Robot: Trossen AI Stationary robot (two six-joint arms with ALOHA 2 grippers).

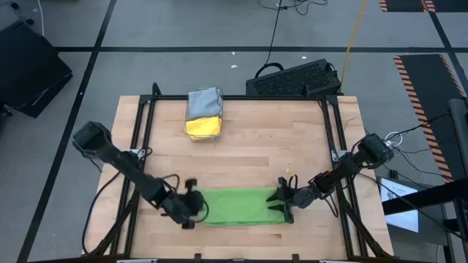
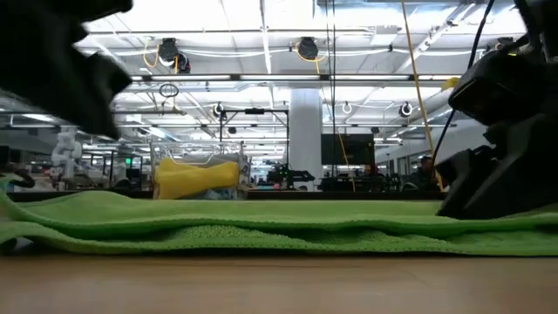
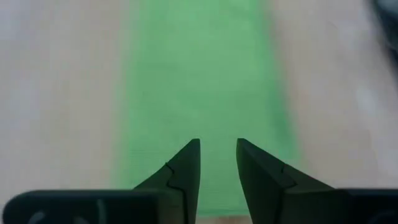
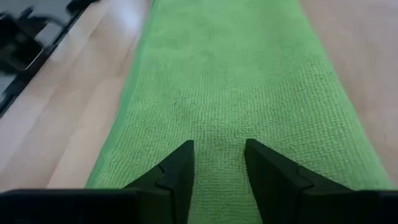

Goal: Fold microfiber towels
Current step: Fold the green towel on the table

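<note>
1. We see a bright green towel point(image 1: 238, 206) lying folded into a long strip on the wooden table point(image 1: 248, 139), stretched between our two pincers.
2. Our left gripper point(image 1: 194, 207) is raised above one end of the strip; its fingers point(image 3: 180, 177) stand slightly apart with green cloth showing in the gap, and nothing is pinched between the tips.
3. Our right gripper point(image 1: 282, 201) sits at the opposite end, facing the left one along the strip; its fingers point(image 4: 177, 171) also stand apart over the cloth, gripping nothing.
4. Well beyond both pincers, towards the far edge of the table, a clear bin point(image 1: 204, 120) holds a yellow towel point(image 1: 202, 127) with a grey towel point(image 1: 204, 101) draped over its far side.
</note>
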